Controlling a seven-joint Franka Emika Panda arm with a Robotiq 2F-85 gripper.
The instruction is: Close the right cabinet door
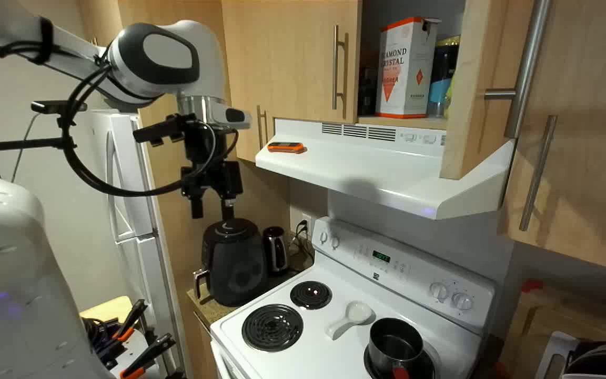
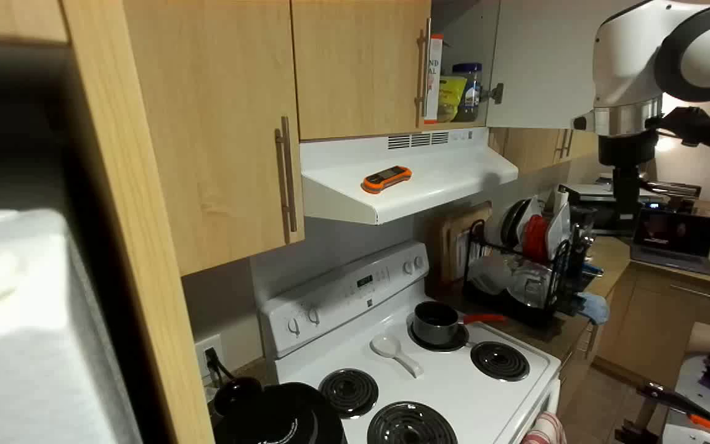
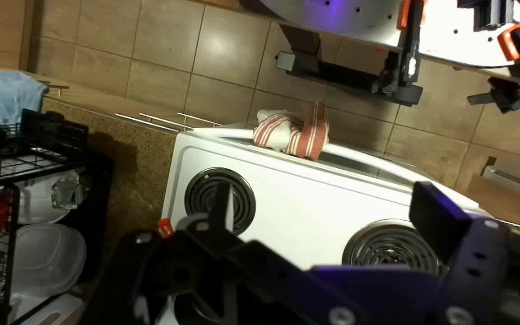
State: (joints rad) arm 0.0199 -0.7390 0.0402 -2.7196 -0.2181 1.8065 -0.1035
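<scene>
The right cabinet door stands open. In an exterior view it is seen nearly edge-on, with its light-wood edge [image 1: 466, 105] toward the camera and its silver bar handle [image 1: 529, 68] on the outer side. In an exterior view its pale inner face [image 2: 543, 68] shows, and its handle is hidden. The arm covers part of that face. My gripper [image 1: 212, 208] points down, apart from the door and lower than it; it also shows in an exterior view [image 2: 626, 197]. In the wrist view the gripper [image 3: 327, 212] has its fingers wide apart with nothing between them. The door is out of the wrist view.
The twin door [image 1: 282, 58] is shut. A salt box [image 1: 405, 68] stands in the open cabinet. The range hood [image 1: 366, 163] juts out below, with an orange device [image 1: 285, 147] on it. A pot [image 1: 395, 342] and spoon rest [image 1: 353, 316] are on the stove. An air fryer [image 1: 234, 263] stands beside it.
</scene>
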